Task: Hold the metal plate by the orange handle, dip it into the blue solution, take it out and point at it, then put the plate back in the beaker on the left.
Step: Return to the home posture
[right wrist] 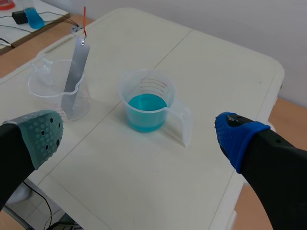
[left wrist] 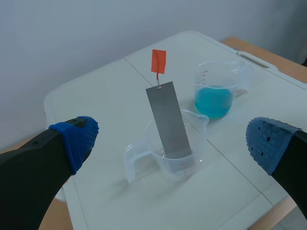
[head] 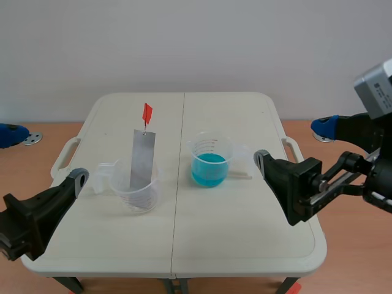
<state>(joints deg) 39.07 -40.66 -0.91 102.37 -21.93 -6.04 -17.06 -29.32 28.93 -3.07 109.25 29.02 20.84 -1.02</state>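
the metal plate stands almost upright in the clear beaker on the left, long axis vertical, orange handle topmost on a thin wire; the left gripper, fingers spread wide, is the nearer, low and short of it; i judge it must rise to that tag; the right gripper gapes empty before the blue solution; the plate is flat, smooth, dull grey; the beakers are thin, see-through plastic

bright, even, diffuse light; faint soft shadow (barely there) beside the left beaker; sharp focus.
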